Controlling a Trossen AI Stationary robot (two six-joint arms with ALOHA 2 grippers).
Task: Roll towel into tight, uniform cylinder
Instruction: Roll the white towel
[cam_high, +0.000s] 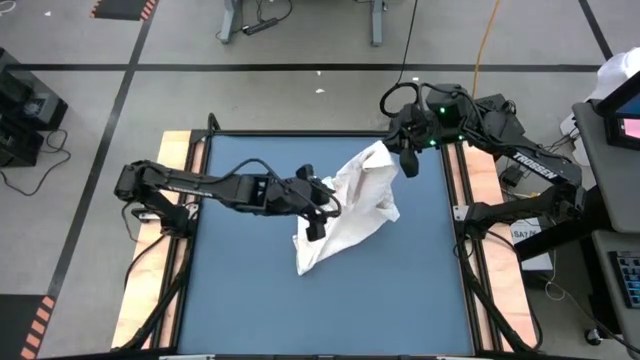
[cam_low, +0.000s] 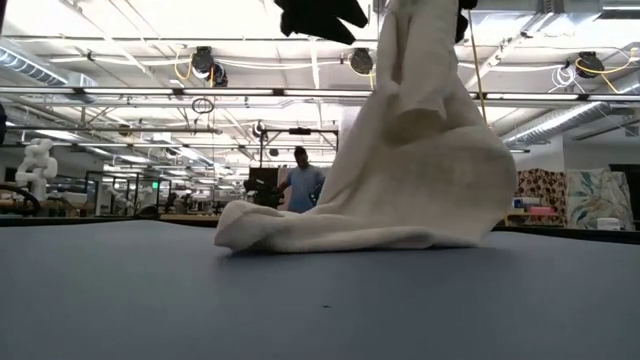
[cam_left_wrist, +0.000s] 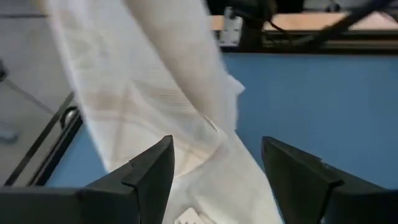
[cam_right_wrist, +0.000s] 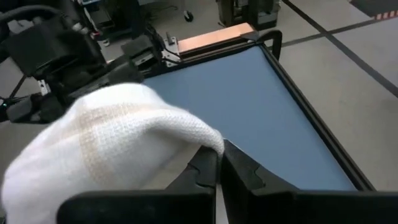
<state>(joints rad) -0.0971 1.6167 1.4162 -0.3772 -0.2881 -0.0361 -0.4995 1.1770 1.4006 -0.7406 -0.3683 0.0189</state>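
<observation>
The white towel (cam_high: 350, 205) slants across the blue table (cam_high: 250, 300). Its far right end is lifted, and its near end (cam_high: 308, 258) lies crumpled on the table. My right gripper (cam_high: 408, 165) is shut on the raised end at the table's far right. My left gripper (cam_high: 322, 222) hovers open at the towel's left edge, near the table's middle. In the left wrist view its two fingers (cam_left_wrist: 152, 180) stand either side of a hanging strip of towel (cam_left_wrist: 205, 155). In the low view the towel (cam_low: 420, 170) rises from the table out of the picture's top. My right gripper pinches the towel's raised far end (cam_right_wrist: 205, 140) between its two shut fingers, slanting down from the table's far right. Bunched cloth drapes over the fingers, so I cannot tell how many layers it holds. The towel hangs below the gripper, with its lower end (cam_low: 300, 235) on the table. My left gripper has towel between its open fingers, and I cannot tell whether they touch it.
A black frame (cam_high: 455, 220) and wooden side strips (cam_high: 165, 230) border the table. Bare blue surface lies toward the near edge and the left. In the low view a person (cam_low: 300, 185) stands in the room beyond the table.
</observation>
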